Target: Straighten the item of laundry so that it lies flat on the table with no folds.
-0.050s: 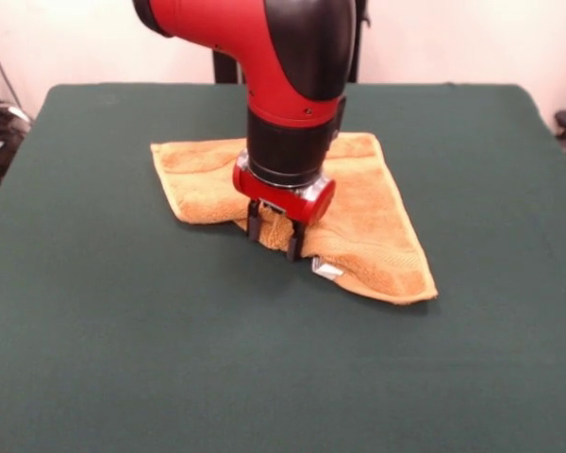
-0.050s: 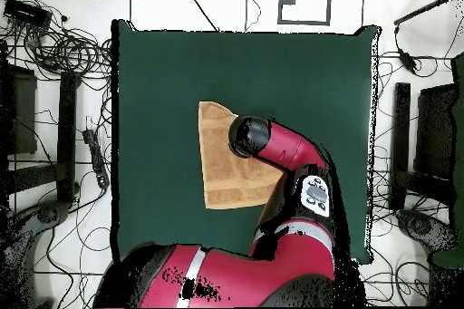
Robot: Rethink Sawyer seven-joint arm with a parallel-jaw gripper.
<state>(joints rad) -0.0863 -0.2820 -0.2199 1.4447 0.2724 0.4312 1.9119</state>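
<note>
The item of laundry (image 1: 377, 231), an orange-yellow terry towel, lies mid-table folded into a rough triangle, with a small white tag (image 1: 325, 269) at its near edge. My gripper (image 1: 274, 237) points straight down at that near folded edge. Its two dark fingers (image 1: 293, 247) stand on either side of a ridge of towel that rises between them, and they look closed on it. In the overhead view the towel (image 2: 227, 174) shows as a tapering shape on the green table (image 2: 154, 97). The arm's wrist (image 2: 250, 136) covers the towel's right edge and hides the gripper there.
Green cloth surrounds the towel on all sides in the front view (image 1: 123, 340). Cables (image 2: 68, 52) and dark equipment (image 2: 417, 142) lie on the floor beyond the table's edges. The arm's red body (image 2: 217, 274) spans the table's bottom edge in the overhead view.
</note>
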